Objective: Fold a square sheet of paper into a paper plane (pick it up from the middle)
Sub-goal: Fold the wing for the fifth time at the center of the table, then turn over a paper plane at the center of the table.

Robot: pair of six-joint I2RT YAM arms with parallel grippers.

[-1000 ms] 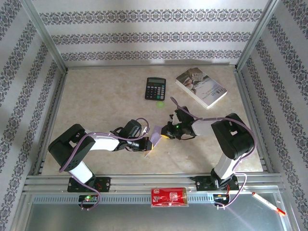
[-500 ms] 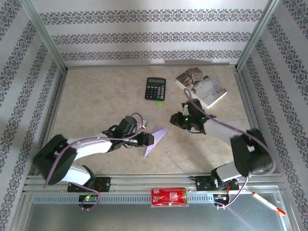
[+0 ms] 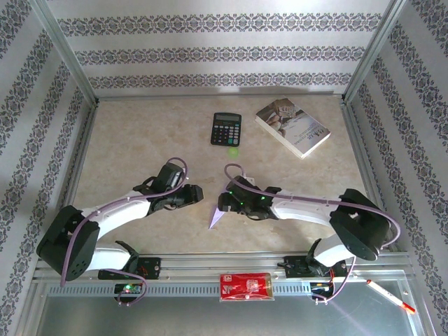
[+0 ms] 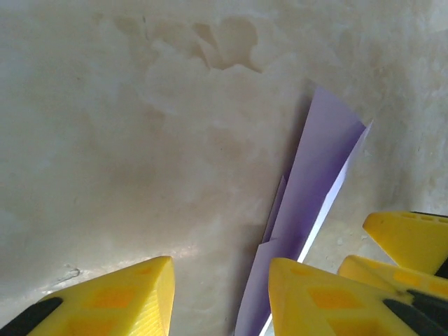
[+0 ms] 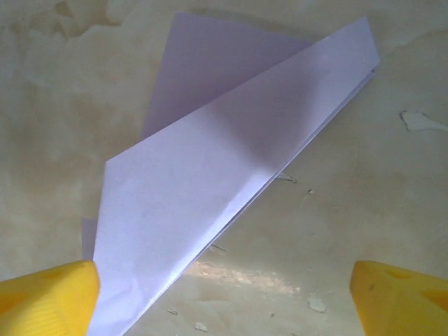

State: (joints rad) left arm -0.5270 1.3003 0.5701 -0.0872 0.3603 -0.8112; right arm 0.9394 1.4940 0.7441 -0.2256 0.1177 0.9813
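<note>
The square sheet of paper is folded into a slim, pointed lilac paper plane [image 3: 218, 214]. It lies on the table near the front middle, its tip toward the near edge. In the left wrist view the paper plane [image 4: 315, 189] runs beside my left gripper's right finger [image 4: 315, 297]. My left gripper [image 3: 194, 195] [image 4: 220, 283] sits just left of it, open, with bare table between the fingers. My right gripper [image 3: 223, 204] [image 5: 224, 283] hovers at the plane's right side, open wide. The paper plane [image 5: 231, 161] lies between its fingers, close to the left finger [image 5: 49, 297].
A black calculator [image 3: 226, 129], a small green disc [image 3: 233, 150] and a white-covered book [image 3: 292, 127] lie at the back of the table. A red packet [image 3: 245, 286] and a pen [image 3: 390, 295] rest on the front rail area.
My left gripper let go of the paper and drew back to the left. The right arm swung away from the paper and back over it, and its jaws opened wide.
</note>
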